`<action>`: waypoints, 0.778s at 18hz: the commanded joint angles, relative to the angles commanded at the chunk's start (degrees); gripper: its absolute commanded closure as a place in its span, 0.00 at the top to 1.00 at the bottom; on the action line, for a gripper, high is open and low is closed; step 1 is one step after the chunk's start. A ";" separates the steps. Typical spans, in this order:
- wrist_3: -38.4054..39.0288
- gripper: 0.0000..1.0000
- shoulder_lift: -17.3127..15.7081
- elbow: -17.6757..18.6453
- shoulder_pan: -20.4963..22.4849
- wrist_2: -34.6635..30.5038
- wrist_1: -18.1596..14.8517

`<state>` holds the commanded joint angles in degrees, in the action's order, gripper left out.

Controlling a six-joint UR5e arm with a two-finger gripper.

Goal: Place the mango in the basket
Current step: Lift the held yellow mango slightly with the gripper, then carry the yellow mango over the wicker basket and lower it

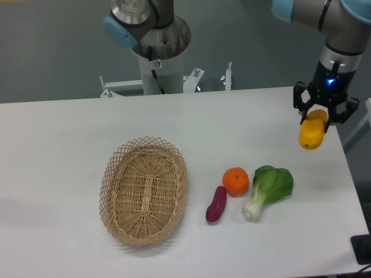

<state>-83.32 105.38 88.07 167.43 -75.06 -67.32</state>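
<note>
Mango (311,134) hangs pinched in my gripper (316,117) above the bench's (58,145) far right edge, lifted so it can pass over the orange (236,180) and bok choy (271,186). Well to the left, the basket (144,190) sits open-topped for the drop.

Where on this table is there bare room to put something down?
Bare: the table left of and behind the basket, and the front right corner. Crowded: orange, sweet potato and bok choy cluster right of the basket.
</note>
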 joint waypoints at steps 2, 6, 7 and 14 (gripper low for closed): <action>0.00 0.36 0.00 0.52 -0.09 0.18 0.26; 0.00 0.36 -0.18 0.70 -0.09 0.26 -0.09; 0.09 0.36 -0.44 0.88 -0.17 0.61 -0.18; 9.47 0.36 -5.44 5.00 -5.17 2.11 0.26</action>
<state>-73.85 99.94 93.07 162.26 -72.95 -67.06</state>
